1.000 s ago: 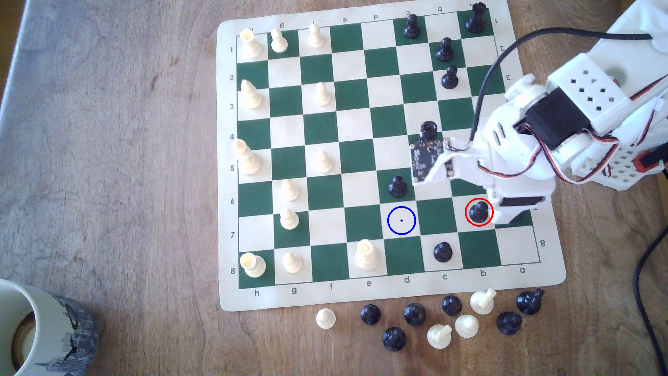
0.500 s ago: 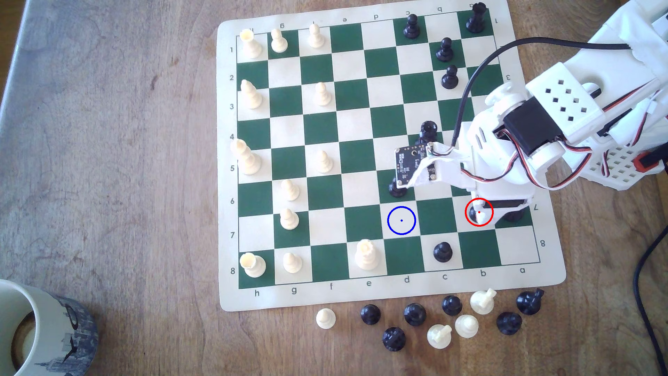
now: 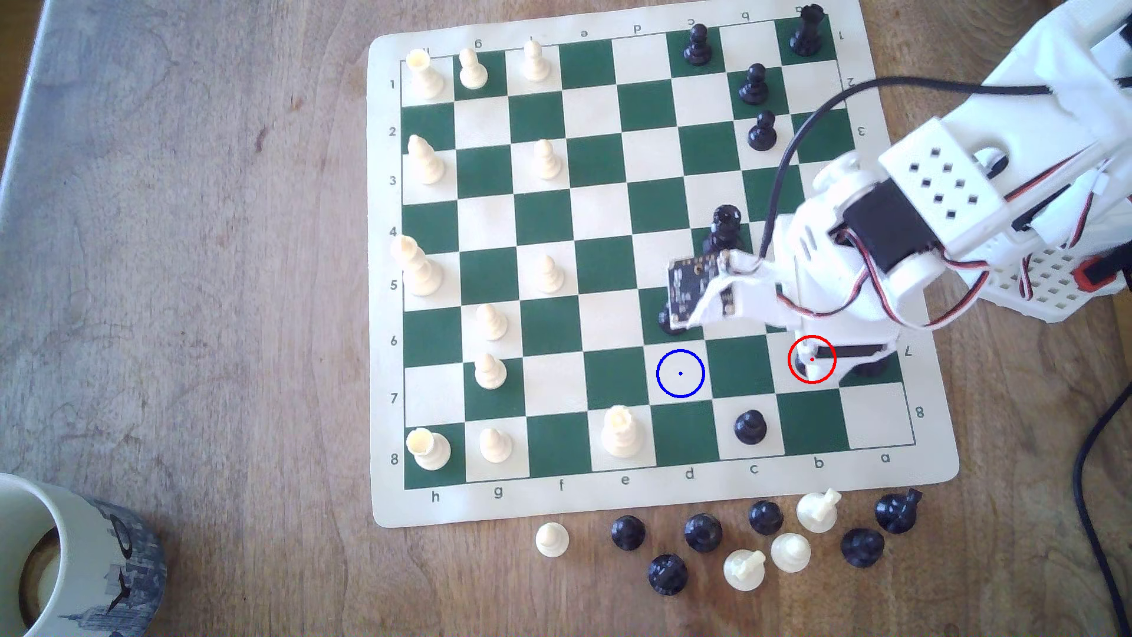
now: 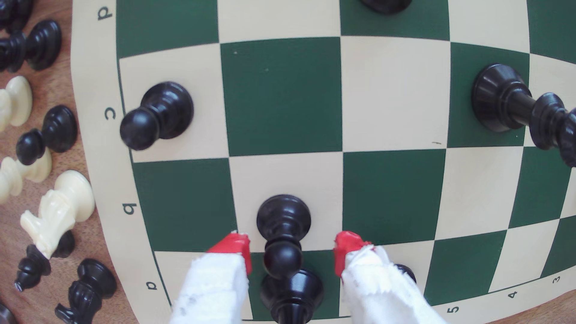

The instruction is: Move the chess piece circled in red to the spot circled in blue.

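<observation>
Wooden bench (image 3: pixel 184 306) runs under everything, and at the exterior view's far left we see a mug (image 3: pixel 67 551) at its lower corner. Moving right, we reach the green and cream chess mat (image 3: pixel 612 502) with cream pieces along its left files. Further right lies the spot circled in blue (image 3: pixel 680 373), a cream square in column d with nothing standing on it. Two squares to the right of it, in the same row, the red ring marks the chess piece circled in red (image 4: pixel 283 232), on a cream square in column b; from the exterior view we see only a dark sliver of it (image 3: pixel 799 366) under the white arm (image 3: pixel 919 202). That arm reaches in from the exterior view's upper right and bends steeply down over the pawn. In the wrist view we see the pawn upright, its long axis vertical, ball head up. The gripper (image 4: pixel 293 249) has its red-tipped fingers (image 4: pixel 237 246) spread apart, one on each side of the pawn, with a visible gap at both sides.
</observation>
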Available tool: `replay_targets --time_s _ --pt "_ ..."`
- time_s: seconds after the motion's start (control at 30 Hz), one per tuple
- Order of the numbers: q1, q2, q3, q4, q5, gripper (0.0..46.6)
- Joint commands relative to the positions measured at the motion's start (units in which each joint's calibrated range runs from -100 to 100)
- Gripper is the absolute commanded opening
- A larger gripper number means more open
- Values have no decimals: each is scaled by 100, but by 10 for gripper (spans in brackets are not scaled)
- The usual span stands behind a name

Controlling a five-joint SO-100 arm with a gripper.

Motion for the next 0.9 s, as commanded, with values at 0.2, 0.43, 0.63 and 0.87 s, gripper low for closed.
replay_targets --time_s 0.2,0.43,0.63,0.87 --pt "-12 64 -42 -102 10 131" --pt "-121 -29 -78 -126 -24 108" --pt "-90 -38 -87 -134 0 86" --pt "-98 -310 -142 -69 -20 42"
